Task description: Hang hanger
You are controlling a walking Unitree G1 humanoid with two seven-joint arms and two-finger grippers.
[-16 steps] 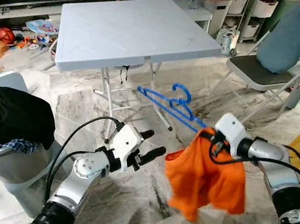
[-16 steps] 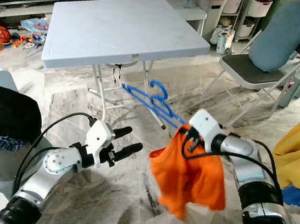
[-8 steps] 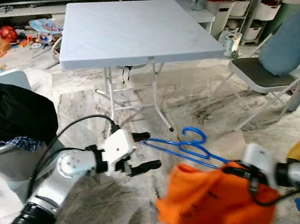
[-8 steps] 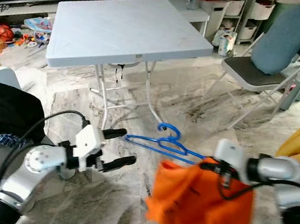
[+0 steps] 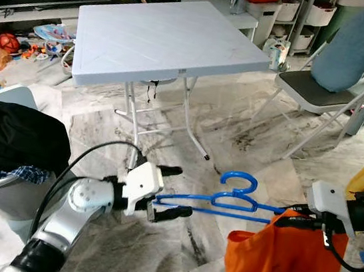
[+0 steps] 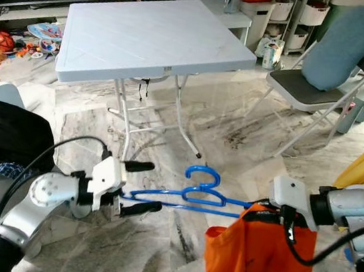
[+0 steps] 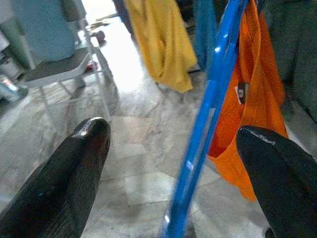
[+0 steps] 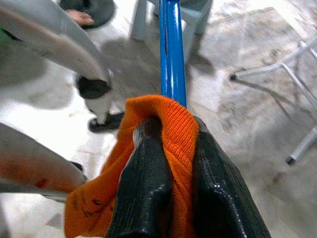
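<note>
Our right gripper (image 8: 171, 173) pinches the orange garment (image 5: 282, 266) and the blue hanger (image 5: 227, 199) running through it. Our left gripper (image 5: 173, 190) stands spread around the hanger's far end, above the marble floor (image 5: 250, 125), near the white folding table (image 5: 161, 36).

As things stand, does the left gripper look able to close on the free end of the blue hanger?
Probably yes. The left gripper is open, and the blue hanger runs straight between its fingers. The right gripper pinches the orange garment at the other end.
</note>
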